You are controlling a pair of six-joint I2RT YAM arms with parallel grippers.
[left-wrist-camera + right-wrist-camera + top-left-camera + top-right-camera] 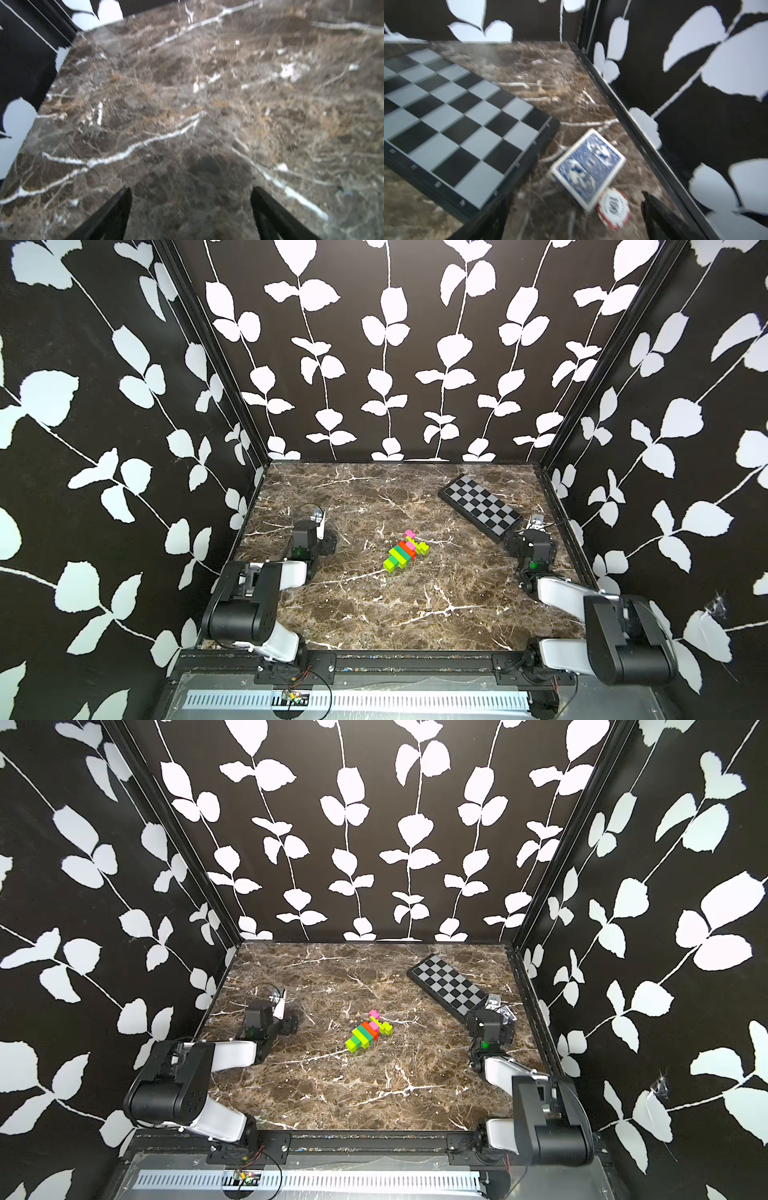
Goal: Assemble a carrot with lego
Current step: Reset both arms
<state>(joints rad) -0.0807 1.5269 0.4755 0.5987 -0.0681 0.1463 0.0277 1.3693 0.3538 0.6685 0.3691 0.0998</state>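
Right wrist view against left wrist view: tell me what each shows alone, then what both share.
Only the right wrist view: the checkered board, a blue-backed pack of cards and a red-and-white poker chip beside it. Only the left wrist view: the left gripper, open with nothing between its fingers. Both: the marble tabletop and the leaf-patterned wall.

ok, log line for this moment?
carrot: joined, lying on table, unheld | left gripper: open, empty | right gripper: open, empty, by board

we see the lego carrot lying on its side mid marble tabletop, fully joined, striped lime green, dark green and orange-red, its pink and lime bricks at the farther end.
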